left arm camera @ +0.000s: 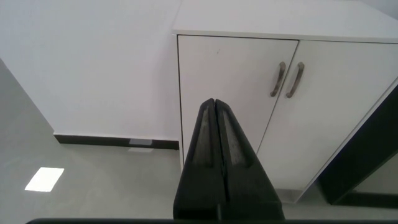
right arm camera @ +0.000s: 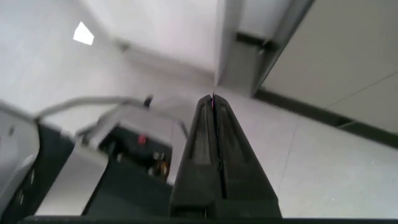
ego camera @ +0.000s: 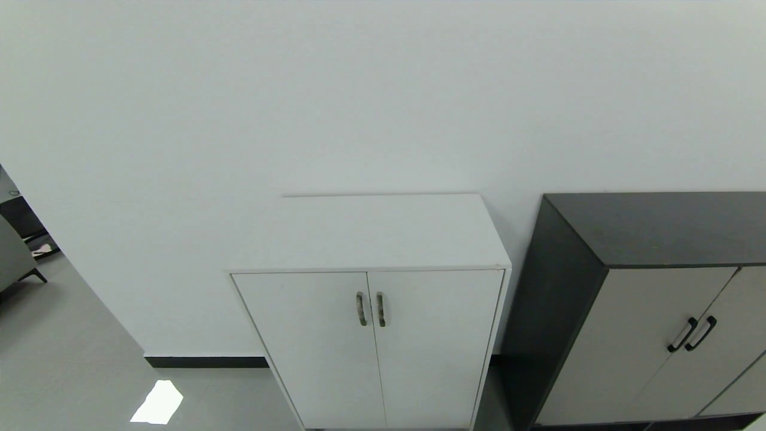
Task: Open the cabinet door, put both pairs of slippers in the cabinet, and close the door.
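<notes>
**Right, both tools pinched together and the cabinet doors closed**

Your left tool has its two fingers pressed flat against each other with no gap between them, and it holds nothing. In the left wrist view it points toward the white cabinet and is apart from it, touching neither door nor handle. Your right tool is in the same state, with its fingers closed tight on each other and nothing gripped. It hangs above the grey floor and touches nothing.

The white cabinet stands against the white wall, in the middle of the head view. Count two doors on it: a left door and a right door, both flush and closed. There are two metal handles, one on each door, at and. They sit upright, just beside each other at the centre seam.

To your right, just beside the white cabinet, stands one dark cabinet with pale doors. It carries two black handles, also close together. One bright patch of light lies on the floor to your left.
</notes>
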Motion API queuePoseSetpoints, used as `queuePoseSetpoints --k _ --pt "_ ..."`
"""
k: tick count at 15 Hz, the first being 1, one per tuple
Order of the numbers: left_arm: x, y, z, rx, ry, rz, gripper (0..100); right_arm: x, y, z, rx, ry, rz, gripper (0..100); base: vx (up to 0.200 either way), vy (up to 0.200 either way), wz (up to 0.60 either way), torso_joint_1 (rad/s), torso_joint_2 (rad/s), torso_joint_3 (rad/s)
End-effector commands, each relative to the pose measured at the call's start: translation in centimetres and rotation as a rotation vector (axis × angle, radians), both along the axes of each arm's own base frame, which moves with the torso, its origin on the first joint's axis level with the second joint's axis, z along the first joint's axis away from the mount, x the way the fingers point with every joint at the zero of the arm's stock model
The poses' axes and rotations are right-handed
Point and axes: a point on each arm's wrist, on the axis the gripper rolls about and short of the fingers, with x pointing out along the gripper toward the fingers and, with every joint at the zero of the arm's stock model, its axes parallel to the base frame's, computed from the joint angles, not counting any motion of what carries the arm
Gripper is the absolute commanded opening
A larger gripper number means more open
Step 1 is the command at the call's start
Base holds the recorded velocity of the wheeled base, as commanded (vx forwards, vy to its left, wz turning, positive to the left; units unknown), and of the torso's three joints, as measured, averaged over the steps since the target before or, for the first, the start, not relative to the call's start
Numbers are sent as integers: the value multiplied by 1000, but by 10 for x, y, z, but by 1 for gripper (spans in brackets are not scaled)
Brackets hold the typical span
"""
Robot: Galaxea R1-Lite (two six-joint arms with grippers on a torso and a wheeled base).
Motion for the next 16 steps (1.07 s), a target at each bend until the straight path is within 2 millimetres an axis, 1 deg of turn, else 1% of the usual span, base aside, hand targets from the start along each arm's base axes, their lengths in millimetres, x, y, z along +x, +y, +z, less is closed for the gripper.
queuePoseSetpoints --k 1,4,6,12,16 --pt "0 0 0 -1 1 0 0 -11 -5 2 43 -144 -128 0 0 0 0 0 0 0" --pt "0 0 0 0 1 2 0 -20 -8 3 57 -266 -294 0 0 0 0 0 0 0" --pt "0 0 0 0 1 2 0 -26 -8 3 63 -343 -357 0 0 0 0 0 0 0" --pt "0 0 0 0 1 2 0 -41 -8 1 102 -537 -332 0 0 0 0 0 0 0" --pt "0 0 0 0 1 2 0 -43 -8 0 125 -568 -346 0 0 0 0 0 0 0"
